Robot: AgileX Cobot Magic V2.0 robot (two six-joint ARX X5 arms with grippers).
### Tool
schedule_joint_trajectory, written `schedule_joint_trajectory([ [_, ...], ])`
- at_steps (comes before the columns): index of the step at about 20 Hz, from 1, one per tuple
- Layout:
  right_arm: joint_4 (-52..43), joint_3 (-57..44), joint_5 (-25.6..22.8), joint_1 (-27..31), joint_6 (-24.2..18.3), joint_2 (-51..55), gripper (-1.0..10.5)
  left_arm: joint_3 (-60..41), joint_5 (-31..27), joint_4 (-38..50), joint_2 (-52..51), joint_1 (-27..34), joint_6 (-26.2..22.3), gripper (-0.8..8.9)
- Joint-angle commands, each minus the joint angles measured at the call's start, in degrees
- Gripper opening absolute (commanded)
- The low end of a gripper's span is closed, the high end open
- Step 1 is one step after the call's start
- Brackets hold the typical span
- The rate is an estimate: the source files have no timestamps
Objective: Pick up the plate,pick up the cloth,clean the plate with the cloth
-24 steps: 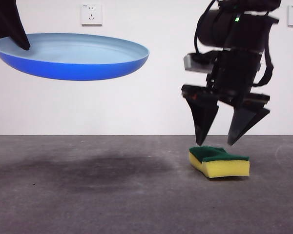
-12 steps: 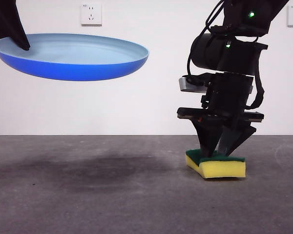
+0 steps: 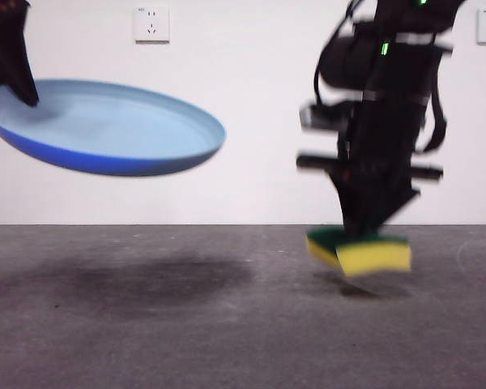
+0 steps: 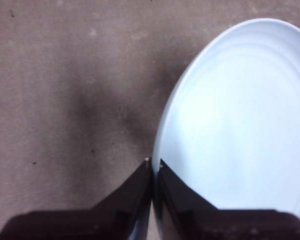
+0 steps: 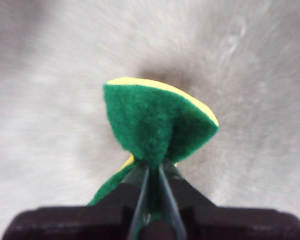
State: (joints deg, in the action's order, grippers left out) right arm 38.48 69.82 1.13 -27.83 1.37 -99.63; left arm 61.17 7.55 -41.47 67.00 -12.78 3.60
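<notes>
The light blue plate hangs in the air at the upper left of the front view, tilted with its right side lower. My left gripper is shut on its left rim; the left wrist view shows the jaws pinching the plate's edge. The cloth, a yellow sponge with a green top, hangs just above the table at the right. My right gripper is shut on it from above. In the right wrist view the jaws squeeze the sponge's green layer.
The dark grey table runs across the front view, with the plate's shadow under the plate. A white wall with two sockets stands behind.
My right gripper came down, shut on the sponge and lifted it a little off the table. The plate tilted and shifted slightly left and down.
</notes>
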Motion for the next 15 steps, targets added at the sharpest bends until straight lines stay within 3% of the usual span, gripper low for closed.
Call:
schedule_joint_trajectory([
  [1,-0.5,-0.3,0.4,-1.0,1.6,5.8,-0.1,0.1,0.0,1.4,3.5,-0.8,-0.6,-0.09],
  [7,-0.9,-0.3,0.5,-6.5,3.8,15.4,-0.1,0.1,1.3,6.6,12.7,-6.8,2.1,-0.08],
  [15,-9.6,-0.3,0.4,-15.0,6.3,12.0,-0.1,0.1,3.4,14.5,14.4,-15.8,7.4,-0.09],
])
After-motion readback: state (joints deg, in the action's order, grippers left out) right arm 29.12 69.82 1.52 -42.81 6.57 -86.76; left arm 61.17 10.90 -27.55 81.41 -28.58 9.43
